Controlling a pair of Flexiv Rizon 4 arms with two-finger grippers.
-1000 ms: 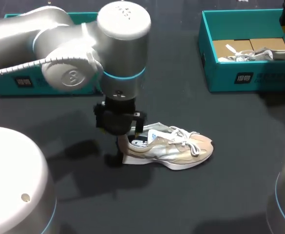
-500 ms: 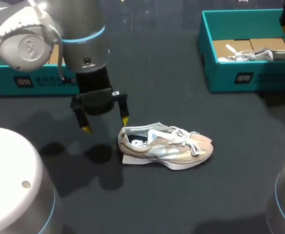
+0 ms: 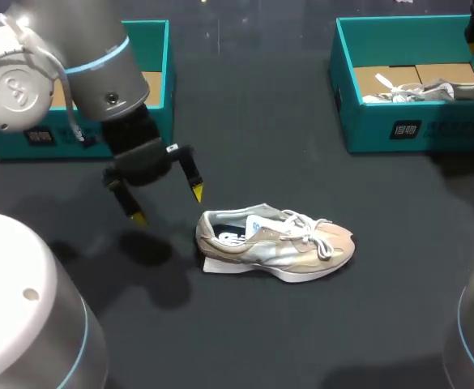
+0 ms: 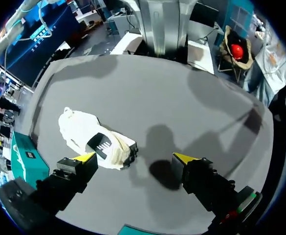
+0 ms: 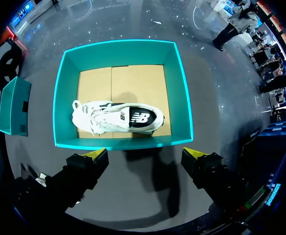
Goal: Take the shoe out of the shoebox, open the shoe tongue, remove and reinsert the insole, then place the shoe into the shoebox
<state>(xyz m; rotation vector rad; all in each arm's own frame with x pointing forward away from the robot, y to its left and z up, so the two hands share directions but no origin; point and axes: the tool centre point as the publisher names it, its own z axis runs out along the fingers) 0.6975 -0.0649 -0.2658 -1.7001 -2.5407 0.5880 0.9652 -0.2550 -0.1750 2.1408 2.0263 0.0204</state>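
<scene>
The left hand (image 3: 168,205), fingers apart, hangs just beside the heel of the shoe (image 3: 277,247); a careless approach could shove it away.

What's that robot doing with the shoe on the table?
One shoe sits on the table, outside any box. The left end effector hovers open beside its heel, holding nothing. The right end effector hangs open over a teal shoebox with a second shoe inside.

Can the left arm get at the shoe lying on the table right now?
Probably yes. The left hand hangs open just beside the heel of the shoe, not touching it, and nothing lies between them.
</scene>
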